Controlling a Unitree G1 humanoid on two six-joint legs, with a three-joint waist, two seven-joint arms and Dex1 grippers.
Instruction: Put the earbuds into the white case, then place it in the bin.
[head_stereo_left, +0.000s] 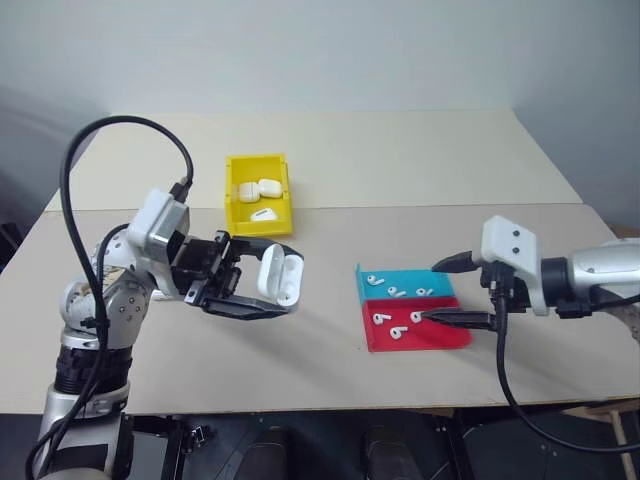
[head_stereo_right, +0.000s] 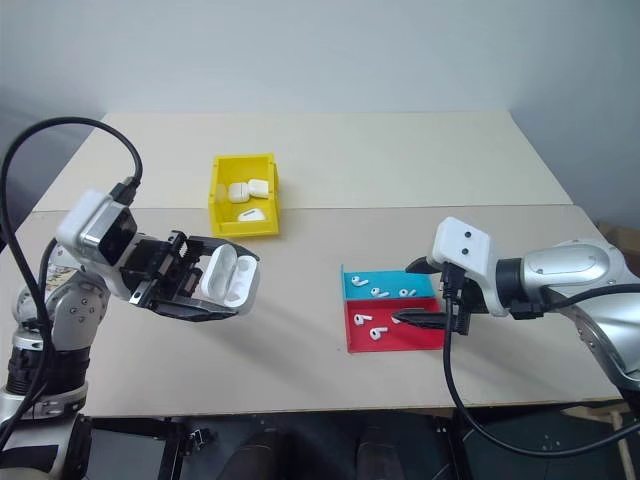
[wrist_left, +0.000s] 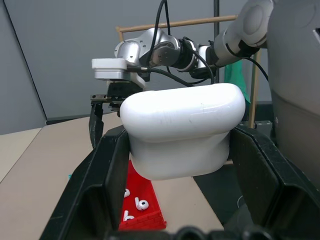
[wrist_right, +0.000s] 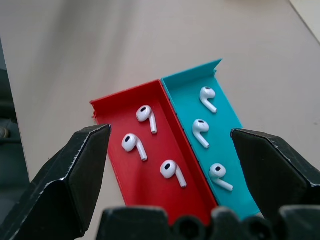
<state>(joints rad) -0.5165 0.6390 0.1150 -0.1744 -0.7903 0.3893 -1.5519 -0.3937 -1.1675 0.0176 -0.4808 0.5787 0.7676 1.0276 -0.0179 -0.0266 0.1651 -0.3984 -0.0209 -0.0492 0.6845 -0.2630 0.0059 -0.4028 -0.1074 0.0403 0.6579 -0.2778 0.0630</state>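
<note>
Two grippers were over the table. The left gripper was clamped on the white case, lid hinged open, held above the tabletop. Beyond that gripper stood the bin, with three more cases lying in it. The right gripper had its fingers spread wide and empty, just above the tray. Six earbuds lay below and between those fingers: three in the red half, three in the blue half
</note>
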